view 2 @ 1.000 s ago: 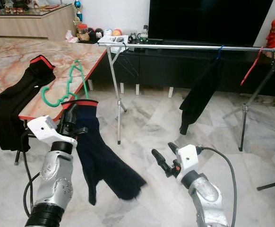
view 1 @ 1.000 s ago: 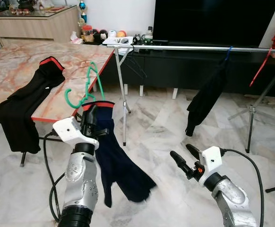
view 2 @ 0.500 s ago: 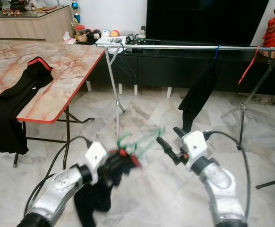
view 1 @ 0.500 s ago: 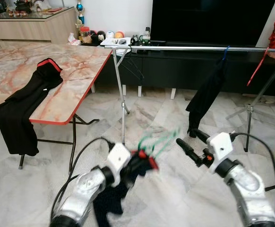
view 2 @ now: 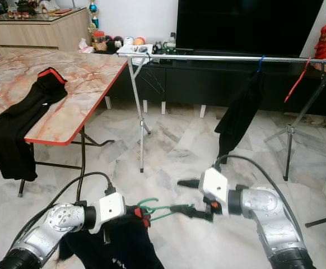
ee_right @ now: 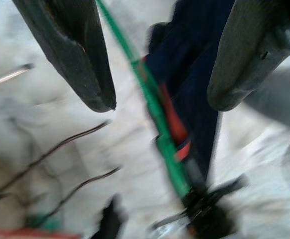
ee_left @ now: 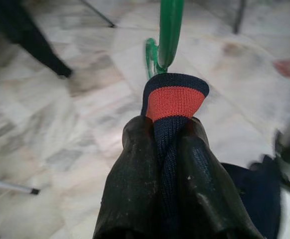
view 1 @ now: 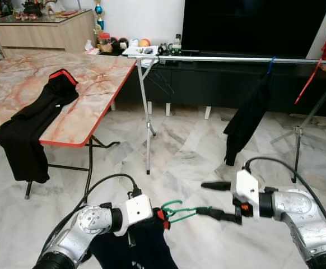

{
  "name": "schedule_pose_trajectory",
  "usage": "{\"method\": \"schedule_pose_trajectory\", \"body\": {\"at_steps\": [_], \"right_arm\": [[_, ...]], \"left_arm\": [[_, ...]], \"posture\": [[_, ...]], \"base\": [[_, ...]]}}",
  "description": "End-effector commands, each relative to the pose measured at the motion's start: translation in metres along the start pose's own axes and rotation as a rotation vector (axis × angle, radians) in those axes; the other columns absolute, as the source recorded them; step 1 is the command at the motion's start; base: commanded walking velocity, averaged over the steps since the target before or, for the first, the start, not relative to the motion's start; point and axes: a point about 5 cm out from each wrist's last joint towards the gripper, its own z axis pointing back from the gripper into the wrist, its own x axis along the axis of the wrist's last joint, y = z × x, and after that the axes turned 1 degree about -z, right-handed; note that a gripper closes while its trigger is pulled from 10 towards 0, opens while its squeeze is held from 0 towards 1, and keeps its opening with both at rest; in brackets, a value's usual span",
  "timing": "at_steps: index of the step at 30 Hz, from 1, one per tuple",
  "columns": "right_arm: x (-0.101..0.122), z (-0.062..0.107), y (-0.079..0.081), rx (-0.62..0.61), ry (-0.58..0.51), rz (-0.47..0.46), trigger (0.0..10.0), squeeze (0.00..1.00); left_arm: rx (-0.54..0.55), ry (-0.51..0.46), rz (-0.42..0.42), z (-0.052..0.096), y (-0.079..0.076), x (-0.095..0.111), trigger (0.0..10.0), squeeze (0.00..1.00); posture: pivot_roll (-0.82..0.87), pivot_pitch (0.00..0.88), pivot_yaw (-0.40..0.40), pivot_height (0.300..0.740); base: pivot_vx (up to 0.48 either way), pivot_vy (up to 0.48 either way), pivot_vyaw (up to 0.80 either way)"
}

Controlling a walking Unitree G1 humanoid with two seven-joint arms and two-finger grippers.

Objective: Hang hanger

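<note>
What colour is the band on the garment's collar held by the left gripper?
Red-orange, on the navy garment; clearest in the left wrist view.

A table (view 1: 17, 84) is standing at the left, with a garment (view 1: 37, 120) lying across its near edge and hanging down over that edge toward the floor (view 1: 180, 151). A drying rail (view 1: 236, 58) is running from the table's far right corner off to the right, and a second garment (view 1: 247, 117) is hanging from it right of centre. A cabinet (view 1: 40, 28) is sitting behind the table at the far left. Low in front, the left gripper (view 1: 164, 217) is pinching a garment collar (ee_left: 174, 102) with a hanger (view 1: 177, 212) reaching right from it, between the spread fingers of the right gripper (view 1: 210, 199), which is facing it from the right.
</note>
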Motion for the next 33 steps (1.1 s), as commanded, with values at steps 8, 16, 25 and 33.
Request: {"method": "schedule_pose_trajectory", "body": {"at_steps": [8,16,25,33], "right_arm": [[-0.017,-0.017,-0.011,0.006,0.231,0.112,10.0,0.00],[-0.013,-0.026,-0.018,-0.003,0.230,0.183,10.0,0.00],[-0.008,-0.038,-0.018,-0.024,0.139,0.207,10.0,0.00],[-0.015,-0.048,-0.011,0.035,0.167,0.210,10.0,0.00]], "left_arm": [[-0.106,0.010,-0.105,-0.003,0.011,0.016,10.0,0.00],[-0.132,0.006,-0.135,-0.009,0.016,0.024,10.0,0.00],[-0.133,-0.006,-0.142,-0.013,0.020,0.030,10.0,0.00],[-0.128,-0.028,-0.130,-0.016,0.019,0.034,10.0,0.00]], "posture": [[0.10,0.000,-0.020,0.740],[0.10,0.000,-0.025,0.740],[0.10,0.000,-0.025,0.740],[0.10,0.009,-0.025,0.740]], "base": [[0.000,0.000,0.00],[0.000,0.000,0.00],[0.000,0.000,0.00],[0.000,0.000,0.00]]}}
